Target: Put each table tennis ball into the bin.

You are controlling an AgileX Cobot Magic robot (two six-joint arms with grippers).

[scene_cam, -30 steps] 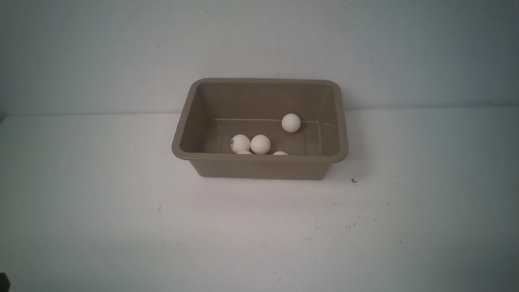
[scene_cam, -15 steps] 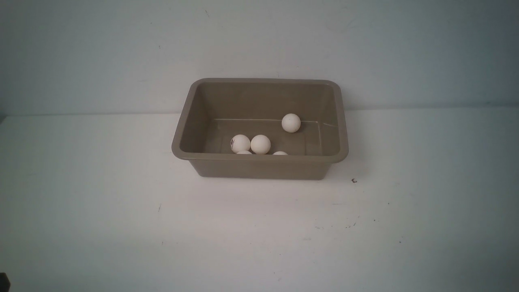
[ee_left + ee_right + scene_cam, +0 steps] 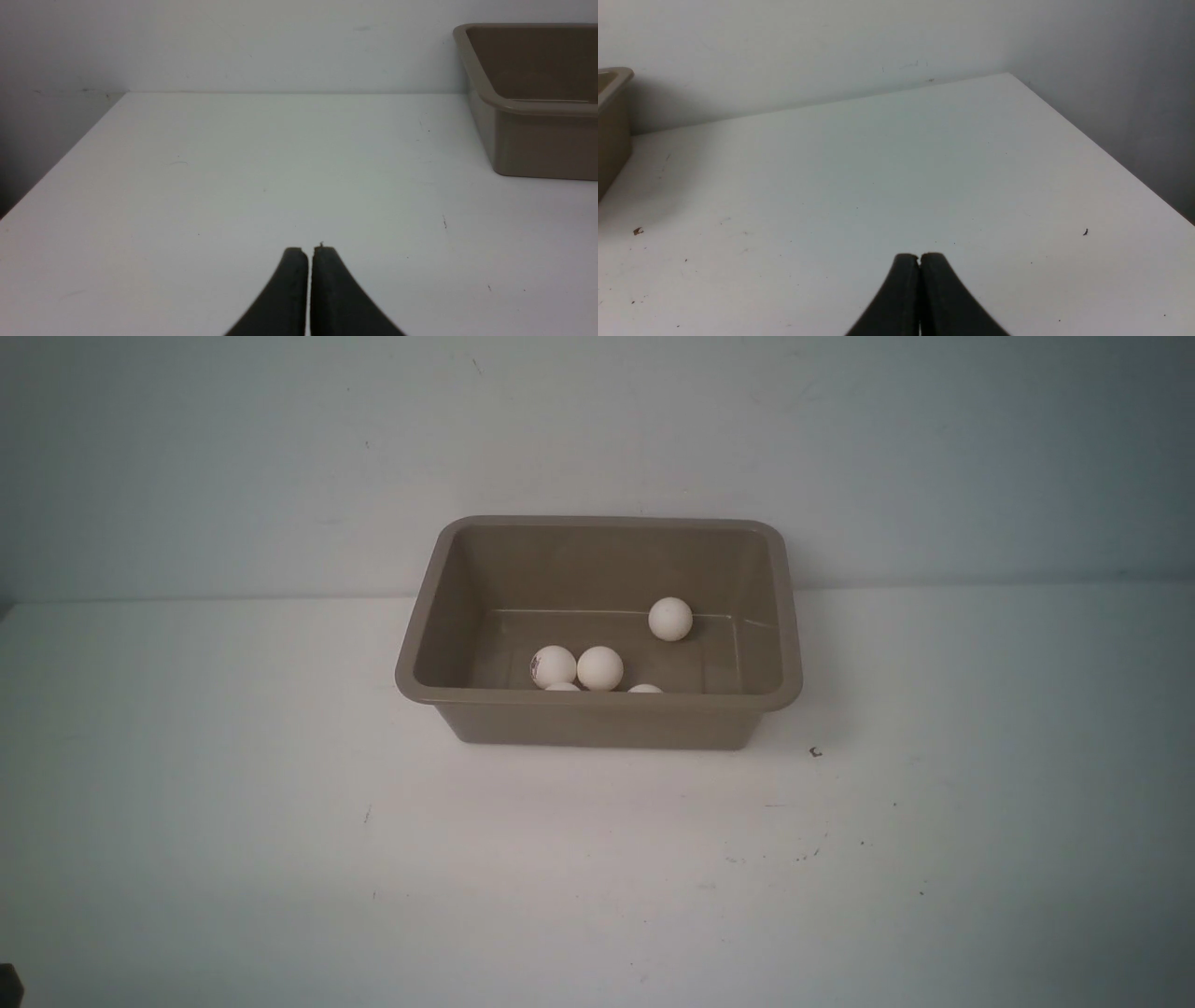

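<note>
- Table tennis balls, small matte off-white spheres, all lie inside the taupe-brown rectangular plastic bin (image 3: 597, 717), well apart from both grippers.
- Nearest, the left gripper (image 3: 308, 252) and right gripper (image 3: 919, 257) have their dark fingers pressed together, holding nothing, over the white table (image 3: 280, 859).
- Two balls (image 3: 562, 687) (image 3: 644, 689) are mostly hidden behind the near rim.
- Behind them a smudged ball (image 3: 553, 666) touches another (image 3: 599, 667).
- Farthest, one ball (image 3: 670, 618) sits near the back wall.

open table (image 3: 233, 821) in front and at both sides, bin (image 3: 597, 721) (mid-table) obstructs
</note>
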